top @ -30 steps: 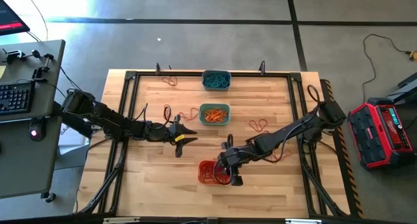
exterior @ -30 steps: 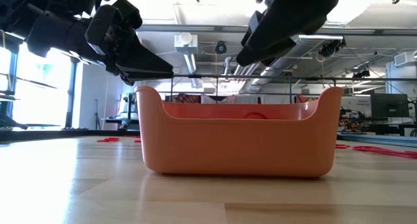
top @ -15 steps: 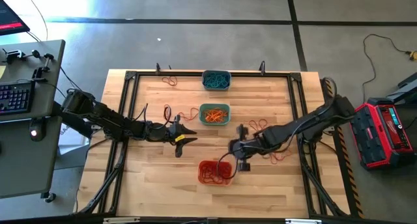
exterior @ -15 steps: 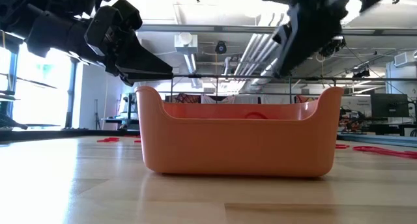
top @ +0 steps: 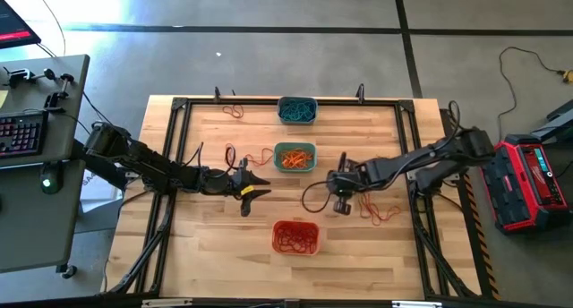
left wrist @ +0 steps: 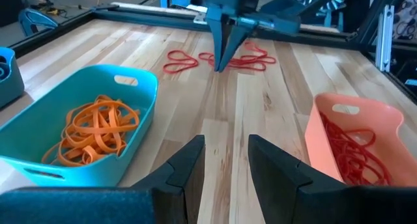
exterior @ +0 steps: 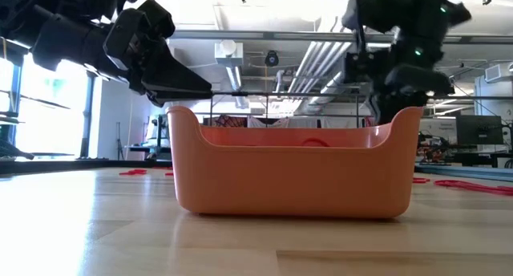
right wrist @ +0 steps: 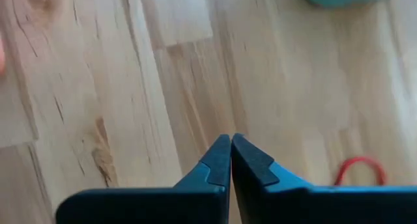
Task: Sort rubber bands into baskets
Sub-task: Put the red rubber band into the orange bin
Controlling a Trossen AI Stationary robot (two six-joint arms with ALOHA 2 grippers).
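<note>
Three baskets stand in a row down the table's middle. The grey-blue basket (top: pixel 296 109) holds teal rubber bands, the teal-green basket (top: pixel 295 157) (left wrist: pixel 85 129) holds orange ones, and the orange basket (top: pixel 295 237) (left wrist: pixel 352 146) (exterior: pixel 292 176) holds red ones. Loose red rubber bands (top: pixel 358 172) (left wrist: pixel 244 58) lie flat on the wood to the right of the teal-green basket. My right gripper (top: pixel 341 203) (right wrist: pixel 230 144) is shut with nothing in it. It points down over bare wood beside those bands. My left gripper (top: pixel 256 184) (left wrist: pixel 225 160) hangs open left of the baskets, holding nothing.
More red bands (top: pixel 231 154) lie at the far left (top: pixel 235 111), beside the left arm and under the right arm (top: pixel 382 211). A black frame (top: pixel 179 106) rims the table. A black cable (top: pixel 313 199) loops from the right wrist.
My right gripper has left the space above the orange basket and gone toward the table's far and right side, to the loose red bands. It has tipped to point more steeply down and has shut.
</note>
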